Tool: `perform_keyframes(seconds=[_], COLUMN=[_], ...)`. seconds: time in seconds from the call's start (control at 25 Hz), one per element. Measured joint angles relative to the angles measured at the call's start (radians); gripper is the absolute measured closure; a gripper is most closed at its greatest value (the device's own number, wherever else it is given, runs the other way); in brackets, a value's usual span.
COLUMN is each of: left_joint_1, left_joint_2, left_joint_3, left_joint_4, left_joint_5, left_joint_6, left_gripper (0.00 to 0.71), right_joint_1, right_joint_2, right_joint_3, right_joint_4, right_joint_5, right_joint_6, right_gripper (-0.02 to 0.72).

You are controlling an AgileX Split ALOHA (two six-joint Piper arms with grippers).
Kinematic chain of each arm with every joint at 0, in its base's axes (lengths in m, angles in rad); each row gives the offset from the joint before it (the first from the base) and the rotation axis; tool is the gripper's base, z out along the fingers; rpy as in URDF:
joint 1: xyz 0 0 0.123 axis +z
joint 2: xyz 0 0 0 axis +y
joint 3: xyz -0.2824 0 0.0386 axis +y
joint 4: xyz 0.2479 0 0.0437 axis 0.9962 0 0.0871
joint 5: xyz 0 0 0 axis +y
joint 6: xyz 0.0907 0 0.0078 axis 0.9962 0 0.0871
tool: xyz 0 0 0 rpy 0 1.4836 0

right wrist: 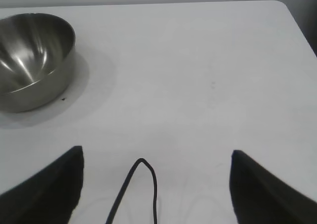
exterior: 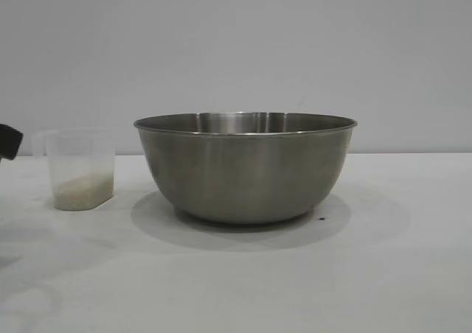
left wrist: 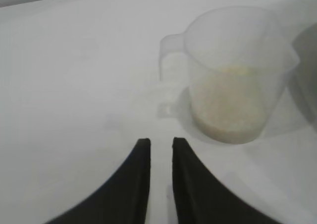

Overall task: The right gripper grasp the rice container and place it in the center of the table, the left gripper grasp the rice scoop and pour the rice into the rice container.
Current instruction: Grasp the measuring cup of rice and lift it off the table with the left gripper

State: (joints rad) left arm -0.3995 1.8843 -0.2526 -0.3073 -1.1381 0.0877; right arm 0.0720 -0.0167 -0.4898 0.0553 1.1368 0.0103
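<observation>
The rice container [exterior: 243, 167], a big steel bowl, stands mid-table; the right wrist view shows it [right wrist: 34, 60] empty. To its left stands the rice scoop [exterior: 80, 169], a translucent cup holding a low layer of rice [exterior: 82, 193]. In the left wrist view the scoop [left wrist: 237, 75] stands upright, its loop handle [left wrist: 171, 80] turned toward my left gripper [left wrist: 161, 143]. That gripper sits just short of the handle, fingers a narrow gap apart with only table between them. A bit of it shows at the exterior view's left edge [exterior: 9, 141]. My right gripper [right wrist: 156, 152] hangs wide open over bare table, away from the bowl.
The white table [exterior: 398, 274] spreads around both objects. A small dark speck [exterior: 321, 217] lies beside the bowl. The table's far edge and rounded corner [right wrist: 285, 6] show in the right wrist view. A black cable [right wrist: 141, 184] loops between the right fingers.
</observation>
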Motion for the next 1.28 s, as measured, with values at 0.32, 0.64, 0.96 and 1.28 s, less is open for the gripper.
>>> perform_keyframes(seconds=[0.32,0.64,0.96,1.28], left_joint_1=[0.156,0.17,0.17,0.17], left_joint_2=[0.0,0.0,0.01,0.093], left_joint_3=[-0.006,-0.057,-0.095,-0.131], left_joint_4=[0.255,0.321,0.302,0.299], left_joint_5=[0.0,0.0,0.0,0.002], left_joint_6=[-0.068,-0.084,-0.075,-0.075], left_gripper=[0.618,0.571,0.571,0.571], right_joint_1=[0.0,0.0,0.0,0.0], right_joint_2=[0.0,0.0,0.0,0.0], right_joint_3=[0.0,0.0,0.0,0.0], right_joint_4=[0.0,0.0,0.0,0.0], right_joint_5=[0.0,0.0,0.0,0.0], right_joint_6=[0.0,0.0,0.0,0.0], right_gripper=[0.141,0.141,0.141,0.141])
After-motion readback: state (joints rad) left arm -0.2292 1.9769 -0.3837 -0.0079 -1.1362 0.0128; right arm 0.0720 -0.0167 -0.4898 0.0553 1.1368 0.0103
